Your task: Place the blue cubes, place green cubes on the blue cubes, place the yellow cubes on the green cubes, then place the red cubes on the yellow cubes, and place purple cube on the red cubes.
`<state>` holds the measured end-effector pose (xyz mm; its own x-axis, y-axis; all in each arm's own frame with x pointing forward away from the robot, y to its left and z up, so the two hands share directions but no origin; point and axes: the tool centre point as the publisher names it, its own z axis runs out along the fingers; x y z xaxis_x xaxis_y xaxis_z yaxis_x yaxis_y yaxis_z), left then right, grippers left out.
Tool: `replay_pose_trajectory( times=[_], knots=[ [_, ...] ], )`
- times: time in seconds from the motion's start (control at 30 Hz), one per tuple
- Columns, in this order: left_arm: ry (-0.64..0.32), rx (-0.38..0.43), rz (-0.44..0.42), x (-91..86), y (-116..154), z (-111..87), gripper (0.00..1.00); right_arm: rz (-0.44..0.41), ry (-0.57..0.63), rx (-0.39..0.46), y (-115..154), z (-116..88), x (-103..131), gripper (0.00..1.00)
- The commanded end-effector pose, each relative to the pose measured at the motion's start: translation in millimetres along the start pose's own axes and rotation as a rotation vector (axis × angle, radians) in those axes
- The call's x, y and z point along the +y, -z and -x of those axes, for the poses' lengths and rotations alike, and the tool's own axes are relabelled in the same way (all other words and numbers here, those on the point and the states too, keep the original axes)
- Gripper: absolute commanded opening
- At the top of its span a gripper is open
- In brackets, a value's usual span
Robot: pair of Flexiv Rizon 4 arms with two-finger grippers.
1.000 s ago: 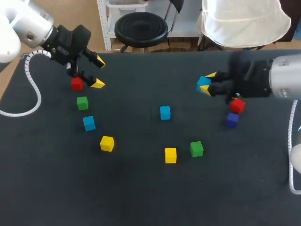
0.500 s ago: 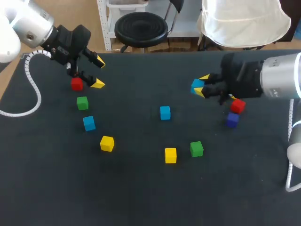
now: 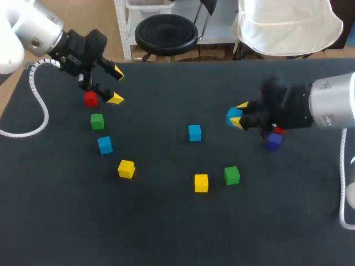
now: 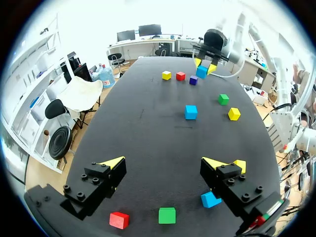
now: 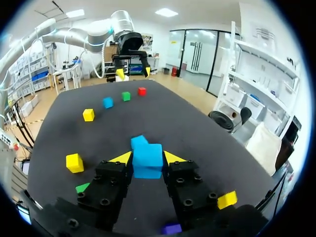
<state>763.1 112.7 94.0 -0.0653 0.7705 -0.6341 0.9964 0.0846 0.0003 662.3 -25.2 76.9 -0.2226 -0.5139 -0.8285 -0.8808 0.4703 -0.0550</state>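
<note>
**Inspector:** Head view, right gripper. Condition?

**Assessor:** Fingers closed from two sides on the held blue cube, which is carried off the table. The right wrist view confirms the grip. It sits at two o'clock from the centre blue cube.

**Inspector:** Items near it?

**Assessor:** The purple cube is at four o'clock of that gripper. The right red cube is at the purple cube's twelve o'clock, mostly hidden behind the gripper body. The right wrist view shows a yellow cube beside the gripper.

**Inspector:** Left gripper?

**Assessor:** Fingers spread wide, holding nothing. The left red cube lies close by at eight o'clock. Towards six o'clock from that cube come the left green cube, then the left blue cube. The left yellow cube is at five o'clock of the blue one.

**Inspector:** Remainder?

**Assessor:** The middle yellow cube is at six o'clock of the centre blue cube. The right green cube is just beside it at three o'clock, not touching.
</note>
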Motion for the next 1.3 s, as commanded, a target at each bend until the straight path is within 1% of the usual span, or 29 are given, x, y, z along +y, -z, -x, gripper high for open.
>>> replay_pose_trajectory(
  times=[0.03,0.17,0.37,0.5,0.67,0.73,0.83,1.1,1.3],
  knots=[
    [0.0,0.0,0.003,-1.2,0.0,-0.1,1.0,0.921,-0.019,-0.03,8.9,-19.6,7.4,0.0],
    [0.0,0.0,0.003,-1.2,0.0,-0.1,1.0,0.896,-0.076,-0.056,15.1,-38.4,17.1,0.0],
    [0.0,0.0,0.003,-1.2,0.0,-0.1,1.0,0.843,-0.129,-0.025,27.3,-53.4,28.7,0.0],
    [0.0,0.0,0.003,-1.2,0.0,-0.1,1.0,0.817,-0.132,0.029,32.7,-54.7,31.7,0.0],
    [0.0,0.0,0.003,-1.2,0.0,-0.1,1.0,0.786,-0.143,0.059,42.7,-56.0,29.8,0.0],
    [0.0,0.0,0.003,-1.2,0.0,-0.1,1.0,0.779,-0.155,0.093,45.3,-57.4,30.7,0.0],
    [0.0,0.0,0.003,-1.2,0.0,-0.1,1.0,0.76,-0.16,0.119,51.6,-60.9,31.4,0.0],
    [0.0,0.0,0.003,-1.2,0.0,-0.1,1.0,0.733,-0.175,0.143,52.6,-67.5,25.7,0.0],
    [0.0,0.0,0.003,-1.2,0.0,-0.1,1.0,0.737,-0.188,0.146,47.8,-73.1,24.6,0.0]
  ],
)
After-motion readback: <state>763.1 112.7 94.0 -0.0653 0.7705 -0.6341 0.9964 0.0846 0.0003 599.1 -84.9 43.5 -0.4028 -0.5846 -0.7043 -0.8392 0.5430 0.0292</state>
